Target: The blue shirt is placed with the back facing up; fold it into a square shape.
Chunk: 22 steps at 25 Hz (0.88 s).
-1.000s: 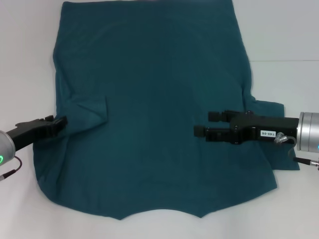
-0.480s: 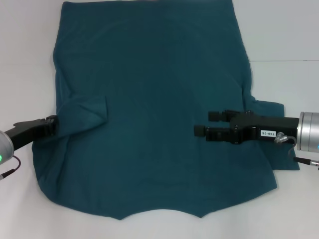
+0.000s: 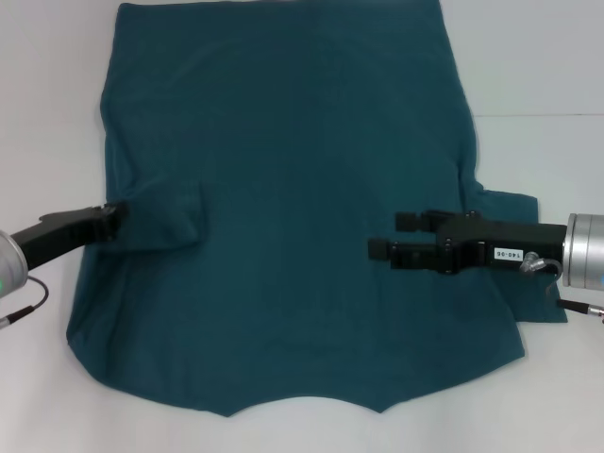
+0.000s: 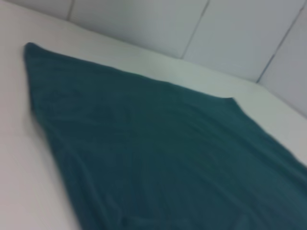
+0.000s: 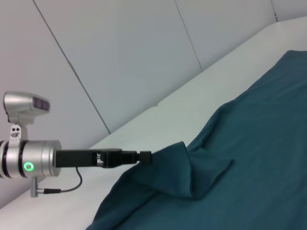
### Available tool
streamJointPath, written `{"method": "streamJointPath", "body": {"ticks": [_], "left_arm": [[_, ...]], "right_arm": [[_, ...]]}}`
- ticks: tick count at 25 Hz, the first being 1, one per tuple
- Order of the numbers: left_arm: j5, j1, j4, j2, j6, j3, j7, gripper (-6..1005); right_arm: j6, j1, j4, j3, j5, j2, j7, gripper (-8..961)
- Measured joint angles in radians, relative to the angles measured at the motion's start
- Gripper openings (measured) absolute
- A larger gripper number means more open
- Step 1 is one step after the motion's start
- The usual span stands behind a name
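Observation:
The blue shirt (image 3: 293, 189) lies spread flat on the white table, neckline toward me; it also fills the left wrist view (image 4: 158, 143). My left gripper (image 3: 115, 215) is at the shirt's left edge, shut on the left sleeve (image 3: 165, 215), which is lifted and folded inward over the body. The right wrist view shows the left gripper (image 5: 144, 155) pinching that raised sleeve cloth (image 5: 182, 167). My right gripper (image 3: 389, 234) hovers over the shirt's right half, pointing left, open with nothing between its fingers. The right sleeve (image 3: 528, 293) lies out flat under the right arm.
The white table (image 3: 47, 113) shows on both sides of the shirt and along the near edge. A pale panelled wall (image 5: 120, 57) stands behind the table in the wrist views.
My left gripper has closed on the left sleeve and risen slightly, lifting the cloth. The right arm has stayed still.

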Motion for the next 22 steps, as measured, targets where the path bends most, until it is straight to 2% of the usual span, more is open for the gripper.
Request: {"method": "streamJointPath", "body": {"ticks": [16, 22], "left_arm": [[-0.029, -0.011, 0.035, -0.001, 0.175, 0.001, -0.081, 19], [-0.036, -0.010, -0.011, -0.003, 0.193, 0.001, -0.083, 24]], "right_arm": [[0.003, -0.012, 0.005, 0.003, -0.001, -0.003, -0.008, 899], [0.007, -0.012, 0.003, -0.001, 0.001, -0.003, -0.008, 900]]}}
